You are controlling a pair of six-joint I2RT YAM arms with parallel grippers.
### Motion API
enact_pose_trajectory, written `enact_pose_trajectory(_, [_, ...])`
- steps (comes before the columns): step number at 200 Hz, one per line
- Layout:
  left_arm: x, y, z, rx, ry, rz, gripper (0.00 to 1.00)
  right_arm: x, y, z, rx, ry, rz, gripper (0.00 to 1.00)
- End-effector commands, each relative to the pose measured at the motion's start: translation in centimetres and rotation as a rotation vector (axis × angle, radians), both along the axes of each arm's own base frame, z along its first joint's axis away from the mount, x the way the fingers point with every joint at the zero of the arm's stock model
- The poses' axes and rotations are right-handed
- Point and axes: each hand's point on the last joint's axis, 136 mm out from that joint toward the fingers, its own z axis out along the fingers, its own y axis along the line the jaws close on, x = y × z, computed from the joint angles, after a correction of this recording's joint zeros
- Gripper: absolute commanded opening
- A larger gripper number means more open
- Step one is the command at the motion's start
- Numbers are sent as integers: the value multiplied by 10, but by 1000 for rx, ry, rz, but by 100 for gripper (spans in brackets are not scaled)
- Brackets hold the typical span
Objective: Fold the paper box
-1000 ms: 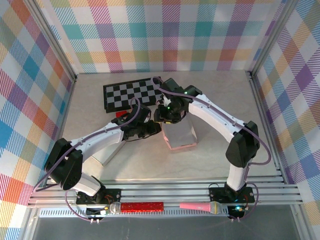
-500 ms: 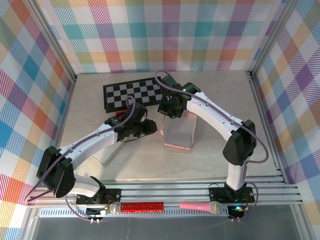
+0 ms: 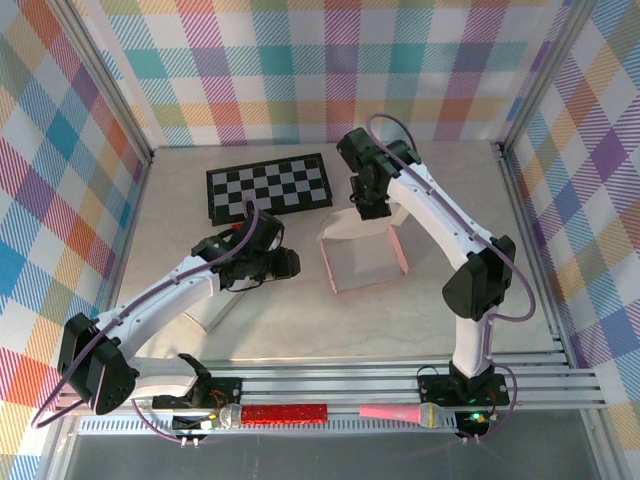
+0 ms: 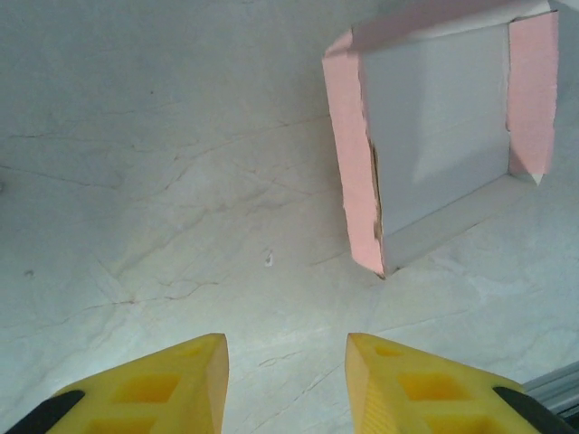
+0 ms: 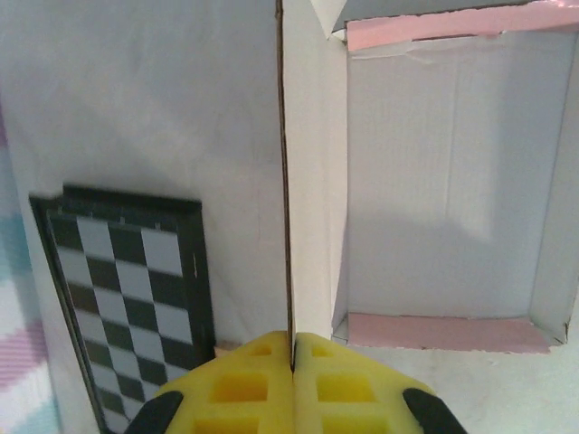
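- My right hand point(image 5: 291, 348) has its fingers pressed together on the thin edge of one upright flap point(image 5: 314, 181) of the paper box point(image 3: 362, 262). Only a little card sits between them.
- The box sits open-topped in the middle of the surface point(image 3: 300, 320), just in front of the chessboard point(image 3: 268, 186). Its pink side walls are raised.
- My left hand point(image 4: 285, 348) is partly open and holds nothing. It hangs over bare surface, clear of the box's near corner.
- My main worry is that nothing pins the box down. If I pull or swing the flap, I expect the whole box to lift or slide rather than crease.
- With so shallow a bite, the card could slip out partway through the fold.
- The pink wall point(image 4: 357, 172) nearest the left hand looks ragged along its inner edge. A hard tug might tear it there.
- Pushing the flap backward could shove the box onto the chessboard.
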Motion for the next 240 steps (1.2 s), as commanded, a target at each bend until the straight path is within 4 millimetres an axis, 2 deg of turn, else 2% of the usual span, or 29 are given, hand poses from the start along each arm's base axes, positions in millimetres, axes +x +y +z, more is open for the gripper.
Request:
enact_pose_trajectory(1, [-14, 4, 4, 26, 16, -62, 39, -2, 7, -10, 98, 84, -168, 6])
enact_pose_trajectory(21, [-16, 7, 3, 37, 24, -77, 39, 9, 12, -11, 91, 58, -121, 19])
enact_pose_trajectory(37, [-14, 4, 7, 20, 13, -97, 38, 16, 17, -11, 82, 33, -37, 24])
enact_pose_trajectory(53, [-11, 2, 11, 18, -2, -116, 38, 23, 14, -1, 29, -28, 72, 34])
enact_pose_trajectory(72, [-4, -2, 15, 26, -13, -149, 38, 33, 4, 20, -73, -125, 254, 45])
enact_pose_trajectory(98, [12, -7, 25, 37, -49, -200, 39, 46, -9, 66, -290, -349, 673, 56])
enact_pose_trajectory(109, [23, -7, 30, 37, -61, -203, 40, 45, -13, 77, -365, -450, 870, 64])
enact_pose_trajectory(125, [38, -13, 36, 10, -74, -227, 41, 30, -19, 83, -343, -626, 1122, 67])
enact_pose_trajectory(134, [45, -16, 37, 18, -82, -246, 41, 12, -22, 88, -299, -757, 1262, 67])
enact_pose_trajectory(151, [59, -25, 34, 39, -90, -298, 41, -12, -49, 72, -344, -791, 1381, 68])
enact_pose_trajectory(167, [72, -33, 32, 56, -93, -337, 41, -22, -75, 48, -376, -700, 1438, 67])
enact_pose_trajectory(179, [80, -36, 27, 74, -92, -364, 40, -25, -84, 30, -377, -642, 1480, 67])
enact_pose_trajectory(194, [91, -37, 20, 86, -85, -376, 40, -24, -93, 6, -390, -551, 1518, 67])
enact_pose_trajectory(212, [103, -37, 13, 85, -77, -376, 40, -20, -99, -13, -401, -490, 1550, 66])
enact_pose_trajectory(240, [114, -41, 7, 87, -74, -384, 40, -8, -110, -27, -434, -431, 1535, 65])
